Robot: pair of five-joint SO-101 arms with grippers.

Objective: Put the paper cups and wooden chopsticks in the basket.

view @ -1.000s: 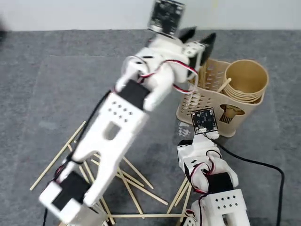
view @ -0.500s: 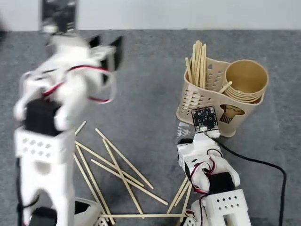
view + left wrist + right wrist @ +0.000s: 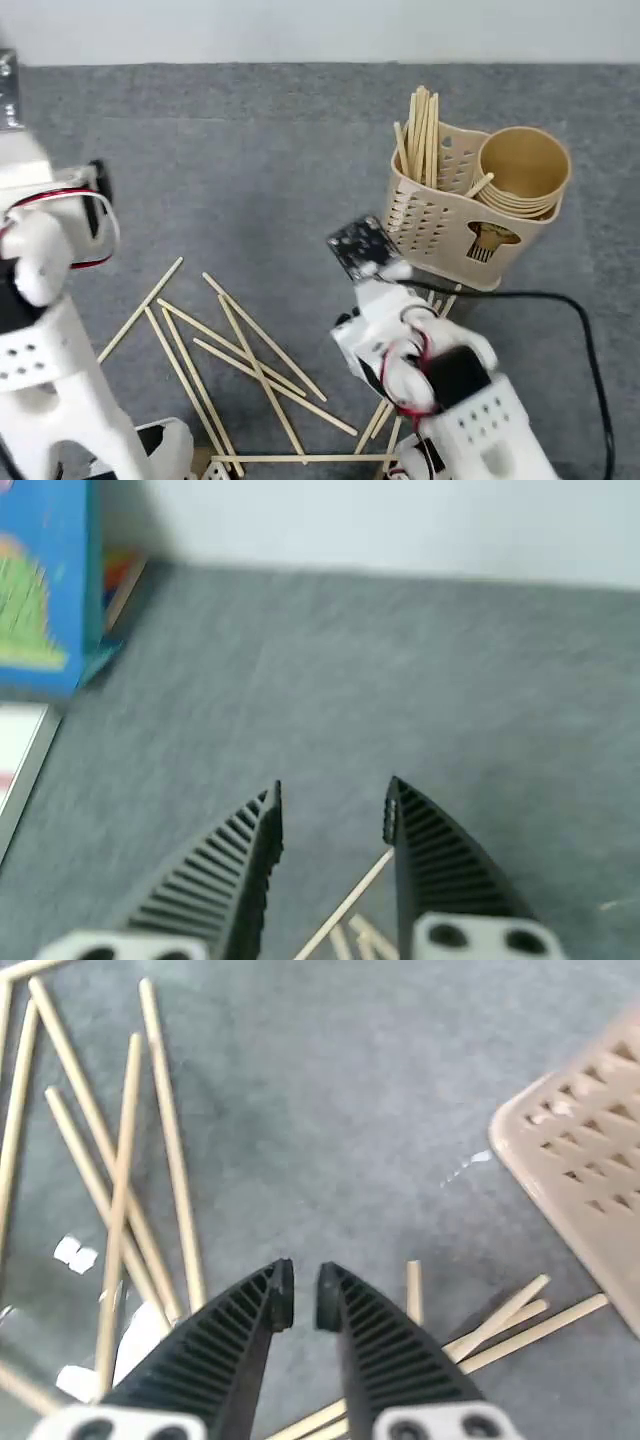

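Already standing in the basket (image 3: 440,230) toward the far right of the desk (image 3: 250,140): a nested stack of paper cups (image 3: 522,170) in one compartment, a bundle of wooden chopsticks (image 3: 420,120) upright in the other. Yet to be collected: loose chopsticks (image 3: 250,350) lying criss-cross on the desk between the two arms, plus a few stray sticks (image 3: 505,1320) just beside the basket's base. Left claw (image 3: 333,790) parted moderately, gripping nothing, poised above the desk with one stick end just beneath. Right claw (image 3: 304,1295) pinched almost together with only a narrow slit between the jaws, likewise empty, low over the desk between the scattered sticks and the basket. Probably light, thin and stiff, so prone to rolling or pivoting if pinched off-centre. Best taken near the middle and across the length, choosing a stick lying clear on top rather than one pinned under a crossing neighbour. Worth widening the right claw first. Cups light and crushable, but apparently needing no further handling.
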